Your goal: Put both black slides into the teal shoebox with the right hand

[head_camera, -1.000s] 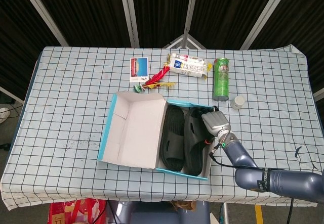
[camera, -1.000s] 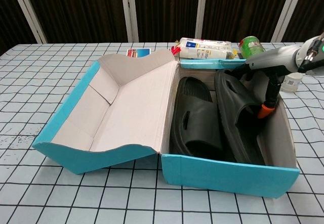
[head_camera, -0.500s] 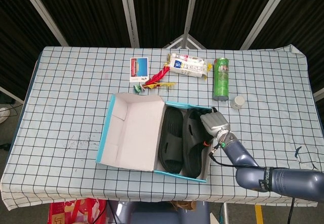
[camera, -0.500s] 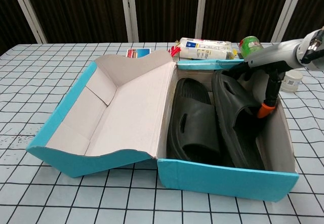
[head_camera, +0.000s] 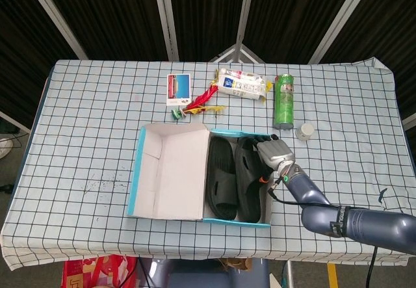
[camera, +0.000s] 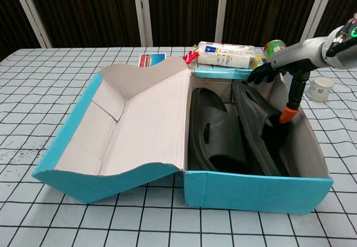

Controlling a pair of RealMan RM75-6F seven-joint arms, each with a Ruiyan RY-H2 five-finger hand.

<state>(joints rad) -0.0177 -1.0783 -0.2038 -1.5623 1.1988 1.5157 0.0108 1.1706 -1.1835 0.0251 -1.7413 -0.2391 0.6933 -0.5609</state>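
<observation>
The teal shoebox [head_camera: 237,222] [camera: 256,189] stands open near the table's front, its lid [head_camera: 170,171] [camera: 134,121] folded out to the left. Both black slides lie inside. The left slide [head_camera: 221,177] [camera: 215,135] lies flat, and the right slide [head_camera: 247,177] [camera: 261,125] leans on its edge. My right hand [head_camera: 273,153] [camera: 274,67] is at the box's far right corner, with dark fingers [camera: 258,74] curled over the far end of the right slide. An orange-tipped finger of the hand reaches into the box. My left hand is out of sight.
Behind the box stand a green can [head_camera: 284,99] [camera: 274,47], a small white jar [head_camera: 305,130] [camera: 320,89], a snack packet [head_camera: 242,83] [camera: 226,53], a card [head_camera: 178,85] [camera: 152,59] and a red and yellow wrapper [head_camera: 201,103]. The checked tablecloth [head_camera: 84,138] covers the table.
The shoebox has turned and slid, so its sides now lie squarer to the table's edge. My right hand has moved slightly farther back, staying on the right slide's end.
</observation>
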